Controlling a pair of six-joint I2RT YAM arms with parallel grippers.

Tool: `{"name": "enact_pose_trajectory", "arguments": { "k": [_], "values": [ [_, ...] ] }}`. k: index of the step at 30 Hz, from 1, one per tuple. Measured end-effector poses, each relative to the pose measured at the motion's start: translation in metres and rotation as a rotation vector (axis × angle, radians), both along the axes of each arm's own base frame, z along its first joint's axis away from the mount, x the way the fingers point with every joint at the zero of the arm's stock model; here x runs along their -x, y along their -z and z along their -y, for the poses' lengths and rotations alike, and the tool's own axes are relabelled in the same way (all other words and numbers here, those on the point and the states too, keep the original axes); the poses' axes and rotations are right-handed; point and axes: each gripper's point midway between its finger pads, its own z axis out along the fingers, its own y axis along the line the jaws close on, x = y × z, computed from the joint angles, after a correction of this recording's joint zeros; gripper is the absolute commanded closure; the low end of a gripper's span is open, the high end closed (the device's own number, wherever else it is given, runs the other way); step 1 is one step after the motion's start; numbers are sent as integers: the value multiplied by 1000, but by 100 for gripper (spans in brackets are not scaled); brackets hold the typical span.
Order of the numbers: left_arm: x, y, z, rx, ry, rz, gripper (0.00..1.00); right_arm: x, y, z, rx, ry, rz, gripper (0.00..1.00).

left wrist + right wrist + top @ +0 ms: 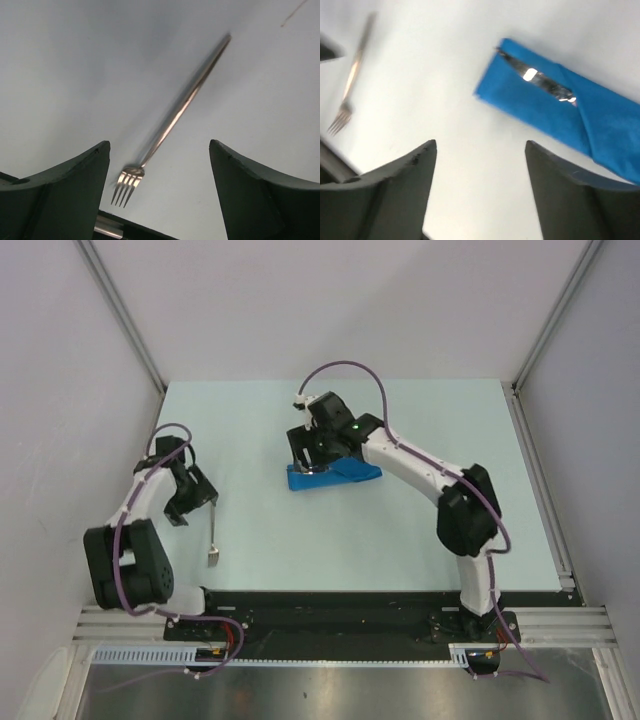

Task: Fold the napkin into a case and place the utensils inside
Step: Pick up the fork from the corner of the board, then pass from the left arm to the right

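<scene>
Right wrist: blue case (530, 114) holds one utensil (541, 83); left gripper (159, 149) and right gripper (480, 145) apart.

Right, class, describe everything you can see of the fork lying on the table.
The fork is slim, shiny silver-grey metal, with four tines and a long thin handle. It lies flat on the pale table, left of the folded blue napkin and apart from it, tines towards the near edge. Only the table touches it.

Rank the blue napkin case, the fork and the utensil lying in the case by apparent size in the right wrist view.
1. napkin case: clearly largest.
2-3. fork and tucked utensil: unsure, because the utensil is partly hidden by cloth and the view is blurred.
</scene>
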Motion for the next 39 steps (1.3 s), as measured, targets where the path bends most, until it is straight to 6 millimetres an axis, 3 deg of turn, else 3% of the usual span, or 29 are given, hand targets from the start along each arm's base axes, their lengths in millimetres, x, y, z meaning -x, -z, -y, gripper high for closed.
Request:
{"name": "enact_pose_trajectory", "arguments": {
  "k": [3,5,6,7,9,10,12,13,16,19,23,27,31,34,39],
  "values": [
    [-5,20,-4,-16,13,-84,21,26,-50,-3,-78,-52,64,0],
    [-2,37,-5,-15,20,-145,26,35,-70,3,-113,-63,99,0],
    [2,45,-4,-12,22,-174,30,36,-76,8,-121,-59,109,0],
    [5,52,-3,-8,23,-196,42,36,-78,12,-123,-54,115,0],
    [7,59,0,14,25,-205,56,36,-74,21,-118,-41,111,0],
    [5,59,2,23,30,-192,69,35,-66,28,-105,-33,100,0],
    [0,61,7,45,38,-171,83,36,-51,39,-82,-19,75,0],
    [-2,61,9,51,45,-163,96,37,-41,45,-68,-12,60,0],
    [-4,59,13,63,77,-132,100,45,-15,62,-42,-1,5,0],
    [-4,55,25,116,103,-86,100,51,-3,64,-66,-12,-32,1],
    [-14,25,62,183,241,44,100,57,1,57,-168,-20,-100,0],
    [-25,-42,143,216,564,295,100,51,-14,47,-325,-5,-168,0],
    [-16,-103,215,274,811,503,100,39,-34,38,-447,32,-185,5],
    [-3,-122,247,303,917,559,100,34,-45,30,-521,56,-178,26],
    [10,-121,276,318,1003,541,100,39,-49,24,-604,87,-200,45]
  ]
}}
